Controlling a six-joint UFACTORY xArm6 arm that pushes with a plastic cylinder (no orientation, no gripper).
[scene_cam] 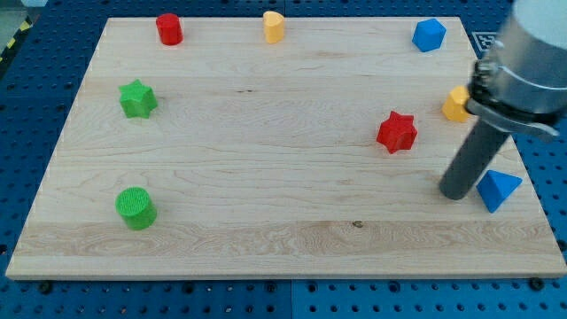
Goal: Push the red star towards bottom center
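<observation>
The red star (396, 132) lies on the wooden board (266, 177) at the view's right of centre. My tip (455, 193) rests on the board below and to the right of the red star, apart from it. The tip stands right next to a blue triangular block (499, 189) on its right; I cannot tell whether they touch.
A yellow block (455, 105) sits at the right edge, partly behind the arm. A blue block (429, 35), a yellow block (274, 27) and a red cylinder (169, 28) line the top. A green star (137, 98) and a green cylinder (135, 208) sit on the left.
</observation>
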